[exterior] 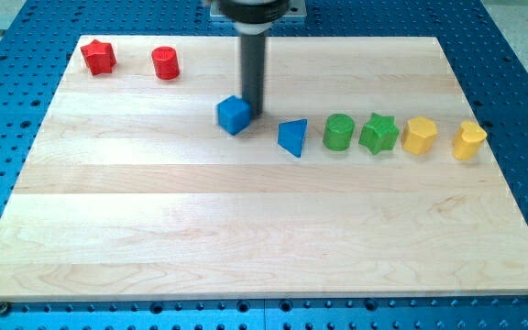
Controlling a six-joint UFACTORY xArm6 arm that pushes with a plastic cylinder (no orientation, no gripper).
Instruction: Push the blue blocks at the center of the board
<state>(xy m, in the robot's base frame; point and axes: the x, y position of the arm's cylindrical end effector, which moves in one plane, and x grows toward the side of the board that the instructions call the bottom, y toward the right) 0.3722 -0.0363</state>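
Note:
A blue cube sits a little above the board's middle, left of centre. My tip stands right against the cube's right side, touching or nearly touching it. A blue triangular block lies to the right of the tip, a short gap away. The dark rod comes down from the view's top.
A red star and a red cylinder sit at the top left. In a row right of the blue triangle: green cylinder, green star, yellow hexagonal block, yellow block. The wooden board rests on a blue perforated table.

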